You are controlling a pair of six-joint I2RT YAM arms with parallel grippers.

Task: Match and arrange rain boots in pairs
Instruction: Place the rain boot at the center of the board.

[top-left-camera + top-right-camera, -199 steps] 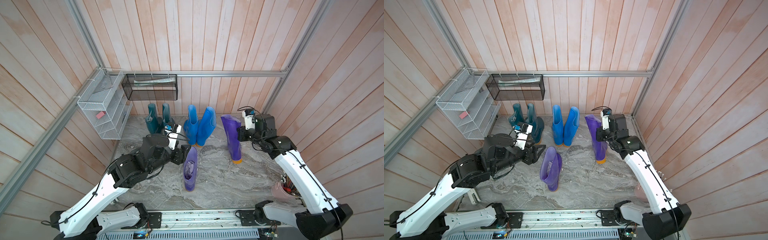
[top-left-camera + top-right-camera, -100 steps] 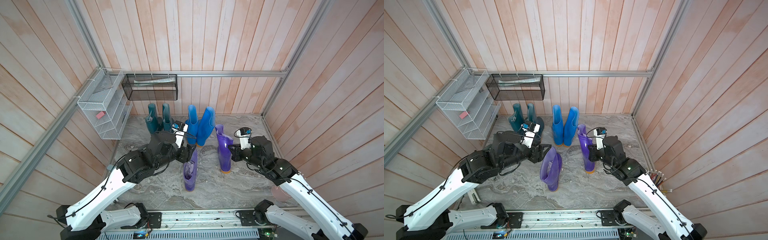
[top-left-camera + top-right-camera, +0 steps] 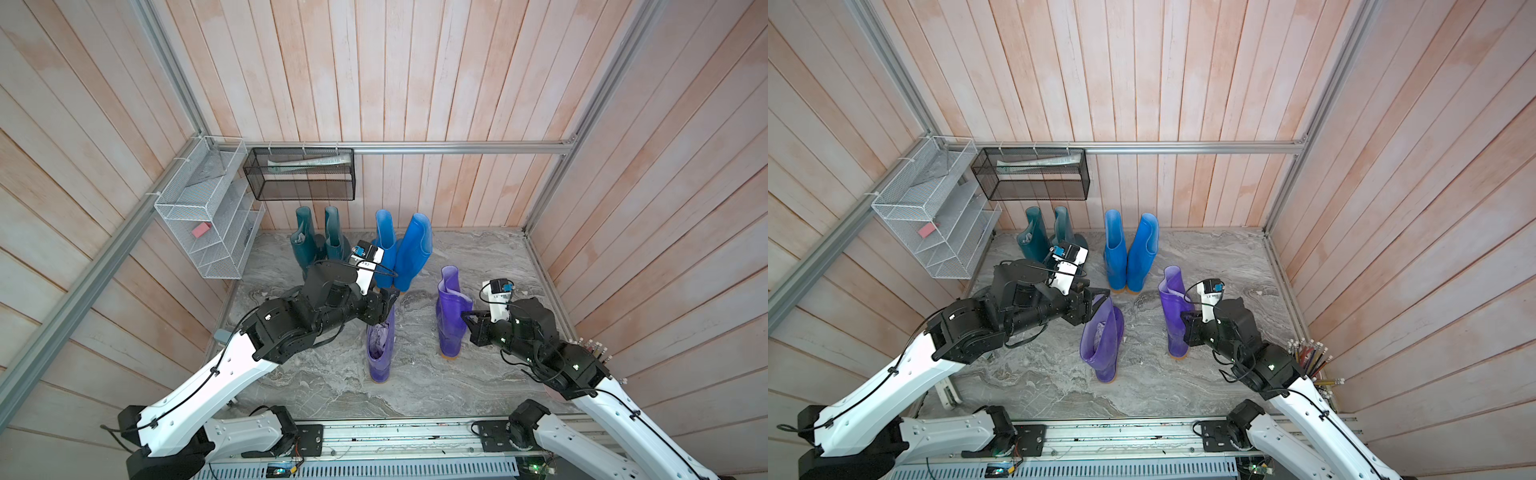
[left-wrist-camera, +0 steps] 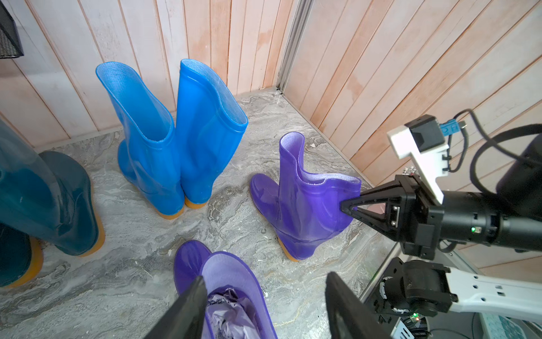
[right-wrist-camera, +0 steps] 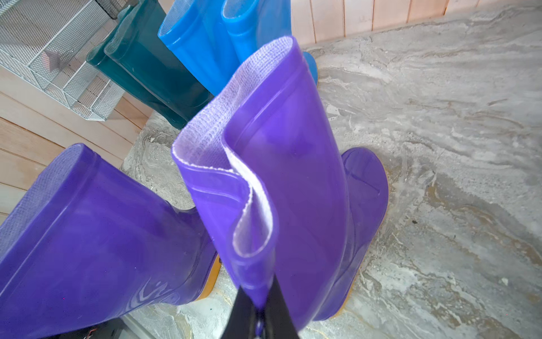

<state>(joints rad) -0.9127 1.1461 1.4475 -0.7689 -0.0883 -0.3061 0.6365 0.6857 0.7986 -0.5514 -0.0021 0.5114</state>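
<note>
Two teal boots (image 3: 302,247) stand partly hidden behind the left arm (image 3: 309,311).

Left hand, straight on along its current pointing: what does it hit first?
Most likely the near purple boot: its open top sits between the left hand's open fingers. Beyond that, the other purple boot; depth is unclear.

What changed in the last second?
The right gripper, shut on the cuff of the held purple boot, carried it from beside the blue pair forward toward the robot. It is now just right of the front purple boot. The left gripper, open, edged slightly over that boot's top. The teal pair, blue pair and front purple boot stayed put.
</note>
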